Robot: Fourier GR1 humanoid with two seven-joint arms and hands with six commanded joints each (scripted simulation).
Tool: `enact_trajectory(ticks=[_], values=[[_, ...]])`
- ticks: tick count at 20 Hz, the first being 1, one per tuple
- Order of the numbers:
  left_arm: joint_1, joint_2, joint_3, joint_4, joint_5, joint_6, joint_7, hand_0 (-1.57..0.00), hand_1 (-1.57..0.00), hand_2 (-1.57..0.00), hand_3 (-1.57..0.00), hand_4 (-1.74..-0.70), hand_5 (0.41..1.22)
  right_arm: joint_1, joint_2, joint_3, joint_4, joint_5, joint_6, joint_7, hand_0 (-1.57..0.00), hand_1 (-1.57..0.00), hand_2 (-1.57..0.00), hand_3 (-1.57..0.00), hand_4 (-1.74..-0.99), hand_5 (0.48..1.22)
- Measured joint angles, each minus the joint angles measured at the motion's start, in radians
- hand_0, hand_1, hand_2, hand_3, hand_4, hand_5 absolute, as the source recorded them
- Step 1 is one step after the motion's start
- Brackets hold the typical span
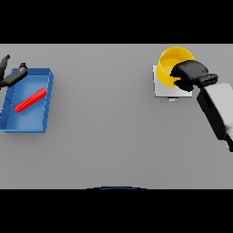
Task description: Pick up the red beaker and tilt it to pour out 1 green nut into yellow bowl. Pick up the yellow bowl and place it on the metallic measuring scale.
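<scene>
We see the table (109, 136), then a blue tray (11, 120) at left holding a red stick (30, 100). Scale (159, 88) at right, bowl (170, 59) over it. Right hand (189, 75) curled on bowl's rim. Left hand (11, 77) at tray's corner, fingers relaxed, spread.

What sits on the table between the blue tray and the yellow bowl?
Nothing. In the head view, only bare grey table stretches from the blue tray to the yellow bowl held by the right robot hand.

Single head view, steeply downward onto the grey table (113, 136).
</scene>
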Motion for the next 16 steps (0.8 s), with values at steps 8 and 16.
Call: enact_trajectory(ticks=[8, 16], values=[[-0.011, 0.005, 0.003, 0.004, 0.007, -0.014, 0.011, 0.0, 0.0, 0.0, 0.0, -0.84, 0.775, 0.0, 0.0, 0.003, 0.029, -0.008, 0.009, 0.0, -1.56, -1.43, -1.34, -1.11, -1.682, 1.221], [0.002, 0.001, 0.004, -0.003, 0.016, -0.017, -0.005, 0.0, 0.0, 0.0, 0.0, -0.83, 0.754, -0.002, 0.013, -0.034, 0.042, -0.056, 0.061, 0.038, -0.39, -0.38, -0.3, -0.26, -1.476, 0.847]])
